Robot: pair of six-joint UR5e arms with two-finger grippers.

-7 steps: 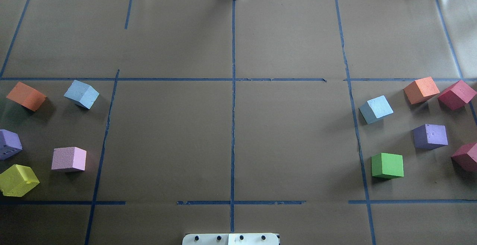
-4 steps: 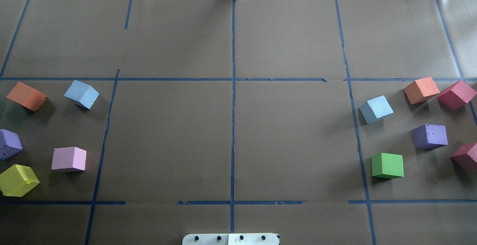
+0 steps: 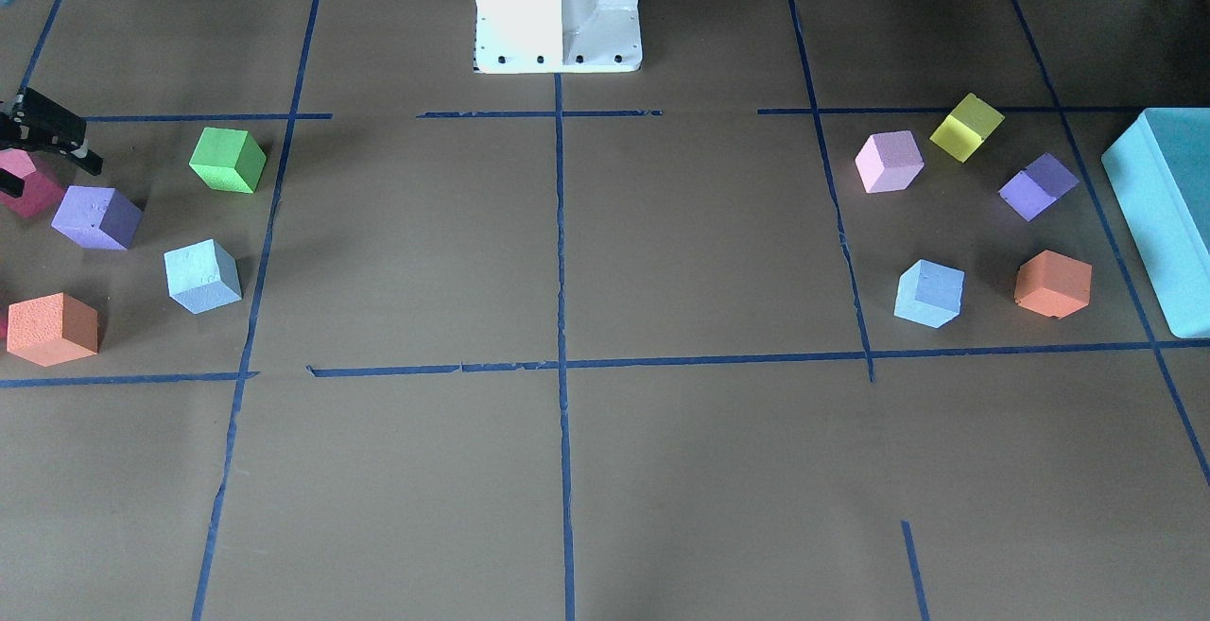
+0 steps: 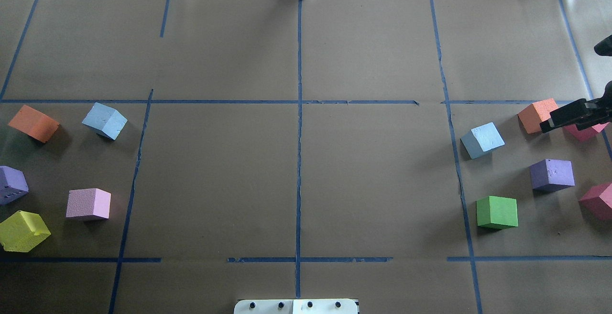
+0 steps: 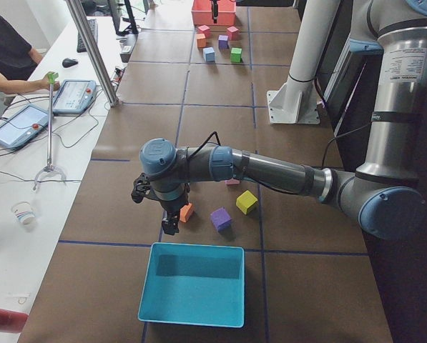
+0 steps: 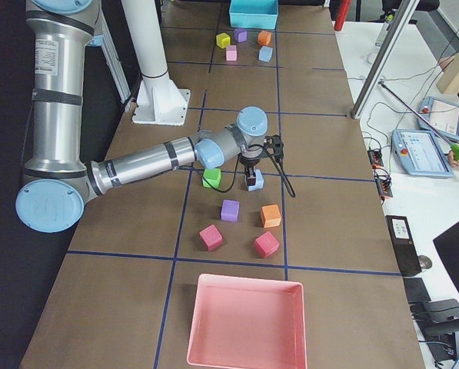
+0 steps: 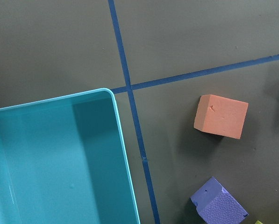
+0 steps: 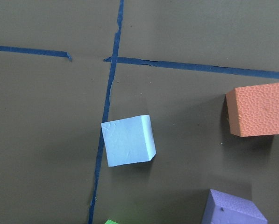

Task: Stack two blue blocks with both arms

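Overhead exterior: right tool [image 4: 571, 99], open-jawed, empty, at edge of orange cube [image 4: 535, 113], blue block [image 4: 484, 138] nearby; left tool [image 5: 172, 218] grip unreadable.

teal box [image 7: 50, 158]: open-topped, near orange cube [image 7: 221, 116], apart
green cube [image 4: 497, 212]: beside purple cube [image 4: 552, 174], not touching
yellow cube [image 4: 23, 230]: near pink cube [image 4: 88, 204]
table [image 4: 296, 161]: brown, blue tape lines

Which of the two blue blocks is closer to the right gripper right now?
The blue block on the robot's right, near the green cube; the right gripper hovers over that cluster. The other blue block sits across the table.
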